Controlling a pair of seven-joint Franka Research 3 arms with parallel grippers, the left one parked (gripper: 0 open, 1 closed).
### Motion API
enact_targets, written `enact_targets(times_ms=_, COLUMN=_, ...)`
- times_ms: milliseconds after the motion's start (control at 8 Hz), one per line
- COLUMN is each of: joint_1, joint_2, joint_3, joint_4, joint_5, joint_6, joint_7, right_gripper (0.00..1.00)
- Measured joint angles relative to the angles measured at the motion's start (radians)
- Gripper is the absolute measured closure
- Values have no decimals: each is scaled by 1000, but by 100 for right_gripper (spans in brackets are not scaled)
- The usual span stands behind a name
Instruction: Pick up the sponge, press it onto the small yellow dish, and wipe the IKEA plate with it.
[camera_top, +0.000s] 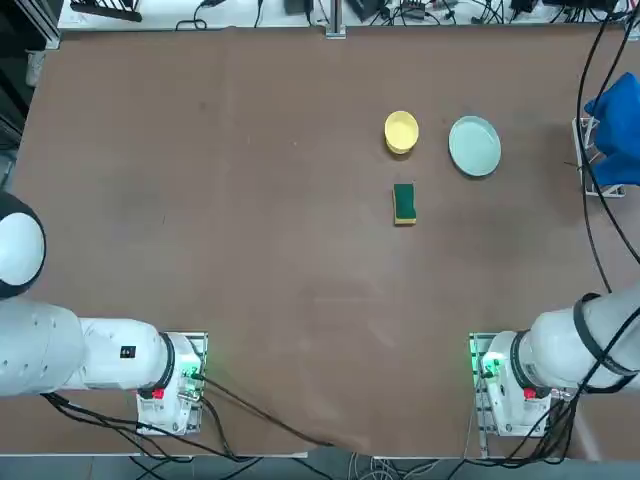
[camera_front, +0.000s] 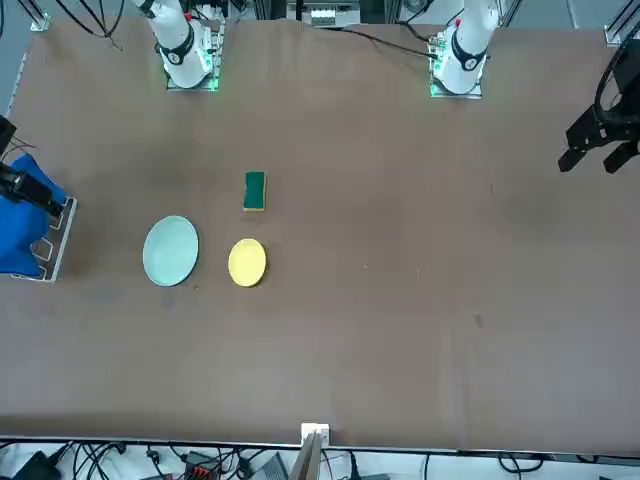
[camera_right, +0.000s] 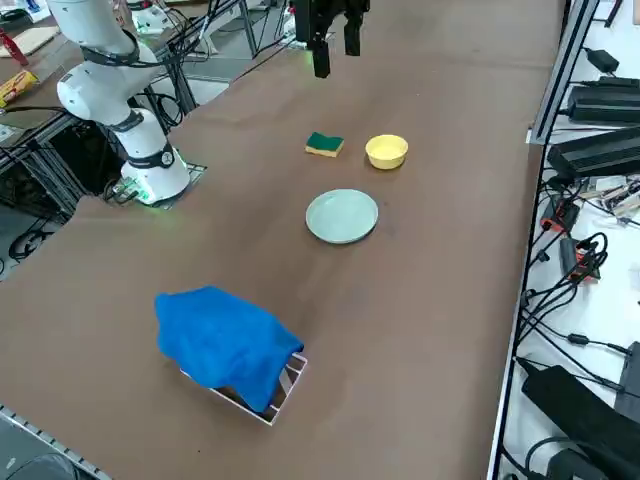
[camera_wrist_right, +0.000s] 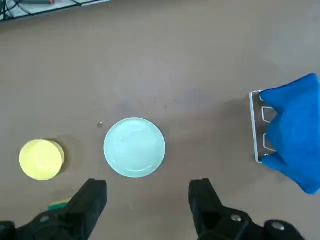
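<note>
The sponge (camera_top: 404, 203), dark green over yellow, lies flat on the brown table just on the robot's side of the small yellow dish (camera_top: 401, 132). To the dish's right sits the pale mint IKEA plate (camera_top: 474, 146). All three also show in the front view: sponge (camera_front: 255, 191), dish (camera_front: 247, 262), plate (camera_front: 171, 251). My right gripper (camera_wrist_right: 148, 188) appears in the wrist view. It hangs high over the table, open and holding nothing, with the plate (camera_wrist_right: 134, 147) beyond its fingertips, the dish (camera_wrist_right: 41, 159) to one side, and a sliver of sponge (camera_wrist_right: 59, 204) by one finger.
A blue cloth (camera_right: 225, 343) lies draped over a white wire rack (camera_right: 285, 385) near the table's right edge, to the right of the plate. Cables run along the table's far and right sides. Brown tabletop (camera_top: 250, 200) stretches to the left of the sponge.
</note>
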Motion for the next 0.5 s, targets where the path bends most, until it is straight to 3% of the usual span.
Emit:
enact_targets(times_ms=250, joint_1=1, joint_2=-6, joint_3=-37, joint_4=0, joint_5=0, joint_6=-10, joint_7=-86, right_gripper=0)
enact_targets(times_ms=500, joint_1=1, joint_2=-37, joint_3=-51, joint_4=-23, joint_5=1, joint_6=-32, joint_7=-104, right_gripper=0)
